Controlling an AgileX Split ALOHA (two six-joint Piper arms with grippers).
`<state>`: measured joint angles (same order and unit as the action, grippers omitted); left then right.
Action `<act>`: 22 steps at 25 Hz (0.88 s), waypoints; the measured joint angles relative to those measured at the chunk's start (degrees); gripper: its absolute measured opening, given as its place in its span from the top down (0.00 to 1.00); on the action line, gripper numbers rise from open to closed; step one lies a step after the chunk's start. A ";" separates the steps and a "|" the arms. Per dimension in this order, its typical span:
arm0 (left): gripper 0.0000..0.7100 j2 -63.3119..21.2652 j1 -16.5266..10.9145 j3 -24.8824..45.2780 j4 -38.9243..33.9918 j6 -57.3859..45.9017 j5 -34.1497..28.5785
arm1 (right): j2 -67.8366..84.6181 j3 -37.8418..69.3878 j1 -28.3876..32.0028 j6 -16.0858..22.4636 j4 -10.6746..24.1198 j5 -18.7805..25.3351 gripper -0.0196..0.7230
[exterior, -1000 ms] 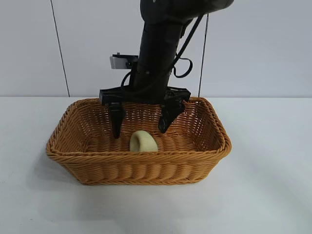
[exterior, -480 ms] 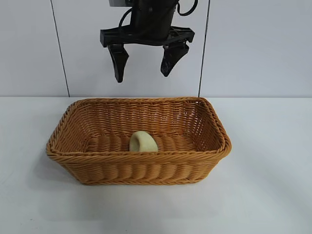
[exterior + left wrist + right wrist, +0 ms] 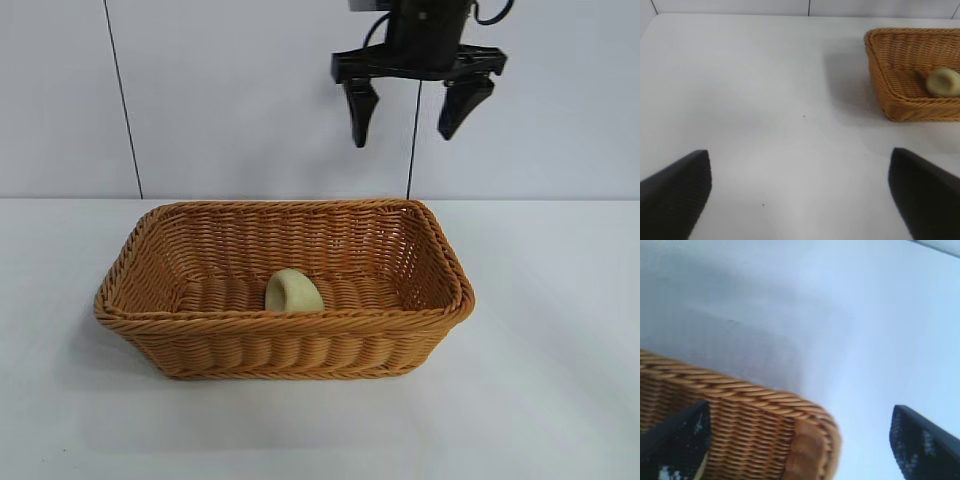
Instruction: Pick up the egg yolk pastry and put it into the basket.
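The egg yolk pastry [image 3: 293,291] is a small pale yellow lump lying inside the orange-brown wicker basket [image 3: 280,322], near its front wall. High above the basket's back right corner hangs my right gripper [image 3: 404,135], open and empty. In the right wrist view the right gripper [image 3: 800,410] looks down on a corner of the basket [image 3: 765,400]. My left gripper [image 3: 799,155] is open over bare table, well away from the basket [image 3: 910,107], where the pastry [image 3: 943,82] shows inside. The left arm is out of the exterior view.
The basket stands in the middle of a white table [image 3: 560,380], with bare surface on all sides of it. A pale panelled wall [image 3: 200,100] rises behind the table.
My right gripper, open the whole time, has lifted out of the basket and swung up and to the right. The pastry has stayed in the basket.
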<state>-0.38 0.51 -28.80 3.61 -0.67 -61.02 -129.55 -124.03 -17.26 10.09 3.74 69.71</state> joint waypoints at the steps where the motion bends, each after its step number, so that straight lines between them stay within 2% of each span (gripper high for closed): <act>1: 0.02 0.00 0.00 0.00 0.00 0.00 0.00 | 0.00 0.00 1.64 0.00 0.05 0.00 0.04; 10: 0.02 0.00 0.00 0.00 0.00 0.00 0.00 | 0.00 0.00 11.33 0.00 0.22 0.12 0.04; 18: 0.02 0.00 0.00 0.00 0.00 0.00 0.00 | 0.19 0.59 12.83 0.00 0.00 0.01 0.04; 22: 0.02 0.00 0.00 0.00 0.00 0.00 0.00 | 2.76 6.42 12.83 -0.49 -0.03 -0.04 0.04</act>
<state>-0.38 0.51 -28.80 3.61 -0.67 -61.02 -126.79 -117.62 -4.43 9.61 3.71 69.67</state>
